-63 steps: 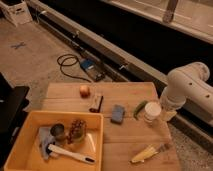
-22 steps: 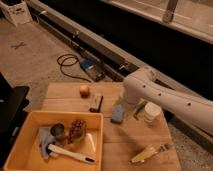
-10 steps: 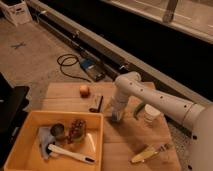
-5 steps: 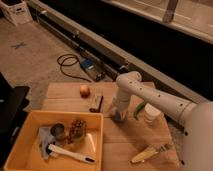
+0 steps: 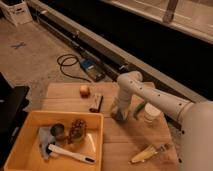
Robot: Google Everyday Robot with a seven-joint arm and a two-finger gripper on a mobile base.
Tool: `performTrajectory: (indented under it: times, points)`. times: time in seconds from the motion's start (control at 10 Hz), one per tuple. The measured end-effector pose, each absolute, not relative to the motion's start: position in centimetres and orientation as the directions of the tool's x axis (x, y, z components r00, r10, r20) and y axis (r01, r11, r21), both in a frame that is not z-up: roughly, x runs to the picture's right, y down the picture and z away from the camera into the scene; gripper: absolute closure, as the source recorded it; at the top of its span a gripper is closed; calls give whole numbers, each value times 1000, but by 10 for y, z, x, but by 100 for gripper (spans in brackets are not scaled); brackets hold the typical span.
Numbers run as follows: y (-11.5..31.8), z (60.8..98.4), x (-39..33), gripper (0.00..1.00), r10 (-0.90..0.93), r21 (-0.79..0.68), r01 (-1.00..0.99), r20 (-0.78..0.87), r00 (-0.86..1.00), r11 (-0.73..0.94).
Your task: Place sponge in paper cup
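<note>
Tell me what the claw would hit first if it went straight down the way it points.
Probably the sponge, lying directly under the claw on the wooden table; depth is unclear, so they may already touch.

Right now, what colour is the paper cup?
The paper cup is white, camera view best; the jaws hang low near it.

The gripper (image 5: 119, 114) sat low on the table (image 5: 120, 145), hemmed between the brown block (image 5: 96, 102) and a green item (image 5: 139, 108) beside the paper cup (image 5: 151, 113), with bare wood open beside the yellow bin (image 5: 65, 114).
</note>
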State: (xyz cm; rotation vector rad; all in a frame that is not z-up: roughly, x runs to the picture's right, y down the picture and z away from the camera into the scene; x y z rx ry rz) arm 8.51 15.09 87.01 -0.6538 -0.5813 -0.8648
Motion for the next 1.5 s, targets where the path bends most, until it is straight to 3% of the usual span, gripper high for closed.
performTrajectory:
  times: [0.4,0.6,1.2,1.5]
  points:
    - [152,870,88,84,-494,-284,828,692,526,484]
    - [152,870,89,99,-494,-284,828,692,527,484]
    - [147,865,84,100,-504,-269,827,686,524,494]
    - [115,830,68,100,-502,-228,791,666,552,567]
